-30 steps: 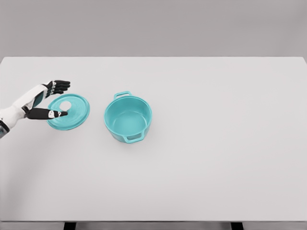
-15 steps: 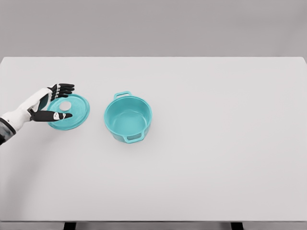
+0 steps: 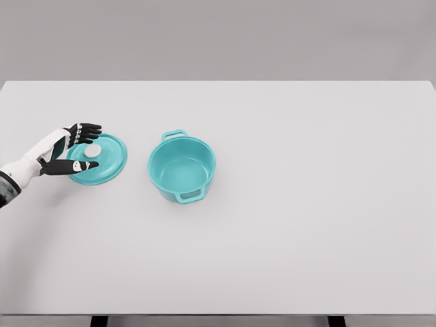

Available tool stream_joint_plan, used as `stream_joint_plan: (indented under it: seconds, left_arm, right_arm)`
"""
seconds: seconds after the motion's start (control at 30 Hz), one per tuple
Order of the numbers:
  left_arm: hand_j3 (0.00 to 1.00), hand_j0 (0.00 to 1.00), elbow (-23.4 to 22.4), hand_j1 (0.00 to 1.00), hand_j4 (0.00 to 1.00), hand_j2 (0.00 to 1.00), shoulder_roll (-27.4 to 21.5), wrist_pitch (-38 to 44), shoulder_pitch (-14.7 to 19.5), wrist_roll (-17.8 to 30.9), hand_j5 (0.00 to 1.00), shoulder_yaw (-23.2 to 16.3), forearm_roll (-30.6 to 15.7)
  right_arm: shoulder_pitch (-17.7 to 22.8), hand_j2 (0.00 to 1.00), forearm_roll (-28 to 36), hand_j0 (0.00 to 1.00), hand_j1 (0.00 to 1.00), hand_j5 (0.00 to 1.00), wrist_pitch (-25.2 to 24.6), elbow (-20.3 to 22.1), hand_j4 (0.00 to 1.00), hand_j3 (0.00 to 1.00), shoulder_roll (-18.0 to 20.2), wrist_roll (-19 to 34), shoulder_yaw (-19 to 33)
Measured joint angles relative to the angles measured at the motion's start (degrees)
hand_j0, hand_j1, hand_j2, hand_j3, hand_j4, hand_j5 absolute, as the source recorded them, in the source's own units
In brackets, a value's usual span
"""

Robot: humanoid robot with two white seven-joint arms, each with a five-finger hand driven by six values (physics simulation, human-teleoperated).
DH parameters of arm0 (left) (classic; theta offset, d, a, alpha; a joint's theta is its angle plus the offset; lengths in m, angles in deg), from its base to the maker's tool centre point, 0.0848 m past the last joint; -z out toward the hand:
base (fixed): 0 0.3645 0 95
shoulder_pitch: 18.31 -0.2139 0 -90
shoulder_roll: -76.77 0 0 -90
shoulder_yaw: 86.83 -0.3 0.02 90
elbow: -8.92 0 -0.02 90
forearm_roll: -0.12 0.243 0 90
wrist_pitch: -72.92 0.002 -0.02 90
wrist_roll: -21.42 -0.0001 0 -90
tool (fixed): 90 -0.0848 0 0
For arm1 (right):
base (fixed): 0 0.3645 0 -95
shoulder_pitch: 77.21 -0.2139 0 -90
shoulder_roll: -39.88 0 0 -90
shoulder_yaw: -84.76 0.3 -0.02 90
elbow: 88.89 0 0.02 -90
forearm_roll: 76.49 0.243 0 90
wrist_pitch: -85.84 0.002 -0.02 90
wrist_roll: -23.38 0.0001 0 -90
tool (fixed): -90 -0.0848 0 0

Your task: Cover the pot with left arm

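A teal pot [image 3: 182,167] stands open on the white table [image 3: 306,204], left of the middle, with one handle at its back and one at its front. A teal lid [image 3: 102,159] with a white knob [image 3: 92,150] lies flat on the table to the pot's left. My left hand [image 3: 80,146] comes in from the left edge and sits over the lid's left part, open, with the black fingers above the knob and the thumb below it. Nothing is held.
The table's front edge runs along the bottom of the view, its back edge against a grey wall.
My left hand has moved a little lower and closer over the lid, its fingers and thumb now nearer the knob. Lid and pot have not moved.
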Motion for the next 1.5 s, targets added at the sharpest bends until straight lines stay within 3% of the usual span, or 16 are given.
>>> stream_joint_plan:
  seconds: [0.7, 1.23, 1.5]
  left_arm:
    - [0.77, 0.77, 0.52, 0.77, 0.77, 0.77, -0.08, -0.65, 0.7, 0.0, 0.77, 0.55, 1.2]
    - [0.77, 0.77, 0.53, 0.77, 0.77, 0.77, 2.36, -1.71, 0.18, -0.08, 0.77, 3.92, 9.57]
    - [0.75, 0.75, 0.2, 0.75, 0.75, 0.75, 2.96, -1.67, 0.0, -0.08, 0.75, 4.64, 10.86]
  right_arm:
    - [0.09, 1.0, 0.0, 1.0, 1.0, 1.0, 0.0, 0.0, 1.0, 1.0, 0.0, 0.0, 0.0]
    - [0.09, 1.0, 0.0, 1.0, 1.0, 1.0, 0.0, 0.02, 1.0, 1.0, 0.0, 0.0, 0.0]
    - [0.09, 1.0, 0.0, 1.0, 1.0, 1.0, 0.0, -0.01, 1.0, 1.0, 0.0, 0.0, 0.0]
